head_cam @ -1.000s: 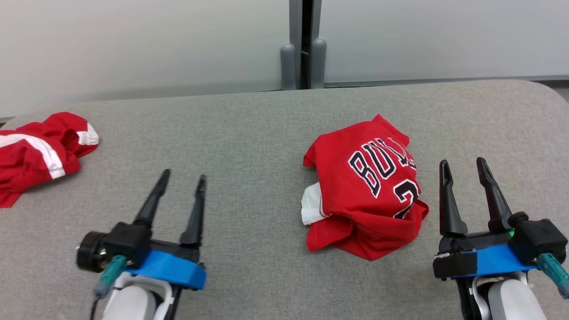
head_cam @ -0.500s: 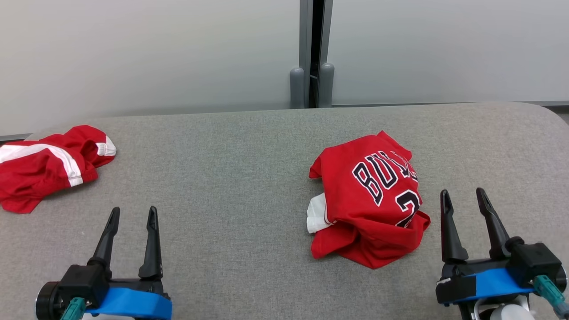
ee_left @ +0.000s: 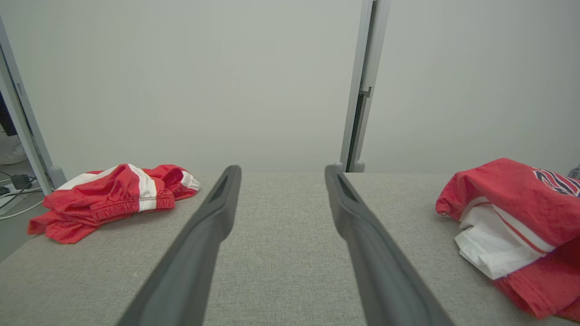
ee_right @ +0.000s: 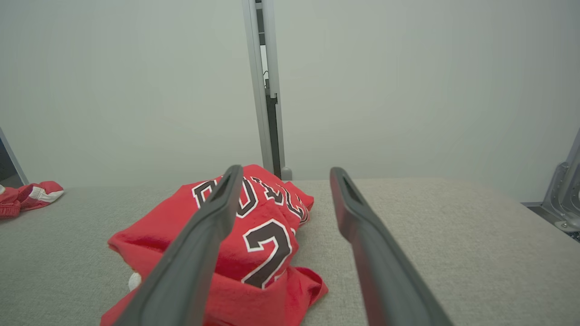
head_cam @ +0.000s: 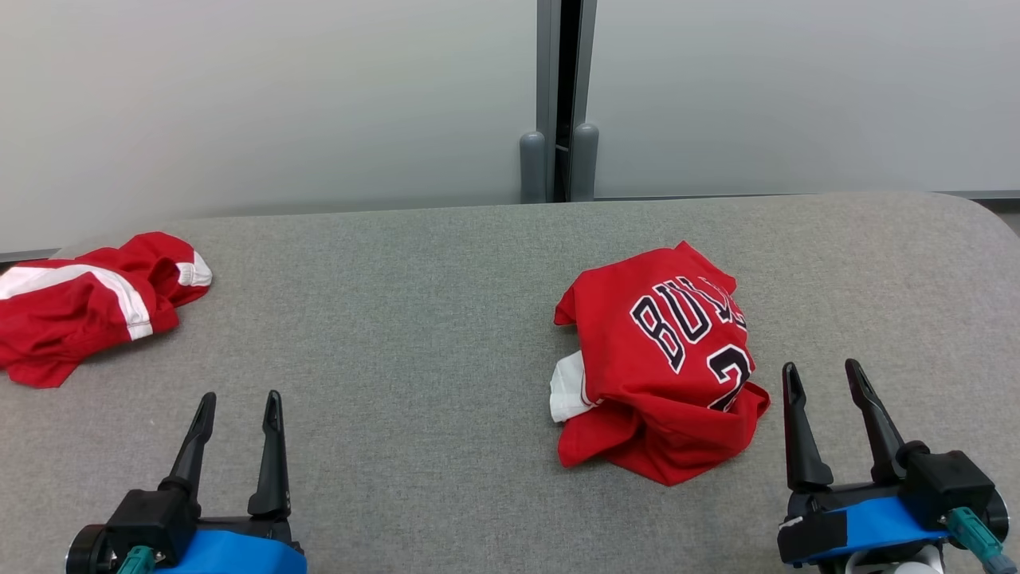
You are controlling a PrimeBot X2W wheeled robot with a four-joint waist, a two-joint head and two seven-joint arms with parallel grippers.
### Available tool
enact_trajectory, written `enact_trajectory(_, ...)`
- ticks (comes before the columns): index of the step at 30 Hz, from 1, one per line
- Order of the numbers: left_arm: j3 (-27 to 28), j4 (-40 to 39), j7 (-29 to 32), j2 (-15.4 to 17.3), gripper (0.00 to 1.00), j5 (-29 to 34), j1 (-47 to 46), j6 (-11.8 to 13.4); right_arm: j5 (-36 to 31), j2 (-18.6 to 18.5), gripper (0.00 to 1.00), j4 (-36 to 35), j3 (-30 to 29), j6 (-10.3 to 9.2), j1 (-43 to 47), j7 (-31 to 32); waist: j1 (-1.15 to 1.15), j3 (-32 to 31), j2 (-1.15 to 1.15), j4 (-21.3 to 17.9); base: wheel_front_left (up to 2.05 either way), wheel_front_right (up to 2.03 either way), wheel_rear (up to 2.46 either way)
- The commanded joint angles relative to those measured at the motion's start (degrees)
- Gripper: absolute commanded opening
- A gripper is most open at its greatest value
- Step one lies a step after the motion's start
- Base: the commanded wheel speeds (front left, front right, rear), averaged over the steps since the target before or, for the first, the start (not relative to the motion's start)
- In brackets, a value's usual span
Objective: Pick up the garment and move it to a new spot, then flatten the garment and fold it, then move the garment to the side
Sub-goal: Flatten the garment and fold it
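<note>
A red jersey (head_cam: pixel 637 351) with black-and-white lettering lies bunched on the grey table (head_cam: pixel 414 303), right of centre, a white inner layer showing at its left edge. My right gripper (head_cam: pixel 821 365) stands open just right of the jersey's near corner, not touching it; in the right wrist view, the jersey (ee_right: pixel 272 226) lies low between and left of the right gripper (ee_right: pixel 286 168). My left gripper (head_cam: pixel 241 396) is open over bare table at the near left, well away from the jersey. The left wrist view has the left gripper (ee_left: pixel 282 168) empty and the jersey (ee_left: pixel 512 213) at the right.
A second red garment with white stripes (head_cam: pixel 88 303) lies crumpled at the table's far left edge. A pale partition wall with a grey post (head_cam: pixel 558 96) stands behind the table. The table's right corner (head_cam: pixel 980 215) is rounded.
The camera view has shifted upward a little. My left gripper has drawn back toward the near left. The right gripper has pulled back slightly. Both garments lie as before.
</note>
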Motion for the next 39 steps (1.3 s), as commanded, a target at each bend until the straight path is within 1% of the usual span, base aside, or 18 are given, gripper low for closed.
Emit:
enact_trajectory(1, 0.39, 0.19, -0.19, 0.07, 1.0, 0.49, 0.48, -0.18, -0.44, 0.0, 1.0, 0.21, 0.09, -0.02, 0.69, -0.06, 0.0, -0.02, 0.0, 0.04, 0.0, 0.0, 0.0)
enact_trajectory(6, 0.76, 0.63, -0.19, -0.13, 1.0, 0.75, -0.12, -0.54, -0.2, 0.0, 1.0, 0.4, 0.69, -0.02, -0.04, -0.06, 0.0, 0.2, 0.0, -0.3, 0.0, 0.0, 0.0)
enact_trajectory(10, -1.43, 1.68, -0.19, -0.22, 1.0, 1.19, -3.25, -1.13, -0.08, 0.0, 1.0, 0.17, 0.98, -0.02, -1.13, -0.06, 0.0, 1.35, 0.0, -0.81, 0.0, 0.0, 0.0)
enact_trajectory(14, -5.87, 4.36, -0.19, -0.16, 1.0, 1.37, -7.75, -1.73, 0.02, 0.0, 1.0, 0.06, 1.65, -0.02, -2.45, -0.06, 0.0, 3.04, 0.0, -2.2, 0.0, 0.0, 0.0)
enact_trajectory(19, -12.22, 9.37, -0.19, -0.24, 1.0, 0.2, -14.51, -2.11, 0.88, 0.0, 1.0, -0.02, 2.94, -0.02, -4.35, -0.06, 0.0, 5.66, 0.0, -4.91, 0.0, 0.0, 0.0)
enact_trajectory(25, -20.81, 18.61, -0.19, -0.22, 1.0, -0.92, -21.51, -2.44, 1.57, 0.0, 1.0, 0.28, 3.21, -0.02, -5.9, -0.06, 0.0, 8.14, 0.0, -8.0, 0.0, 0.0, 0.0)
enact_trajectory(26, -20.81, 18.61, -0.19, -0.22, 1.0, -0.92, -21.51, -2.44, 1.57, 0.0, 1.0, 0.28, 3.21, -0.02, -5.9, -0.06, 0.0, 8.14, 0.0, -8.0, 0.0, 0.0, 0.0)
enact_trajectory(27, -24.24, 21.95, -0.2, -0.22, 1.0, -1.42, -23.52, -2.46, 1.6, 0.0, 1.0, 0.14, 3.12, -0.02, -6.38, -0.06, 0.0, 8.88, 0.0, -8.89, 0.0, 0.0, 0.0)
enact_trajectory(28, -24.24, 21.95, -0.2, -0.22, 1.0, -1.42, -23.52, -2.46, 1.6, 0.0, 1.0, 0.14, 3.12, -0.02, -6.38, -0.06, 0.0, 8.88, 0.0, -8.89, 0.0, 0.0, 0.0)
enact_trajectory(35, -32.59, 32.22, -0.19, 0.05, 1.0, -4.91, -28.27, -2.49, 2.14, 0.01, 1.0, -0.1, 2.77, -0.02, -7.67, -0.06, 0.0, 10.98, 0.0, -11.4, 0.0, 0.0, 0.0)
enact_trajectory(39, -35.26, 37.35, -0.2, 0.19, 1.0, -6.98, -30.23, -2.5, 2.18, 0.0, 1.0, -0.22, 2.52, -0.02, -8.11, -0.06, 0.0, 11.82, 0.0, -12.06, 0.0, 0.0, 0.0)
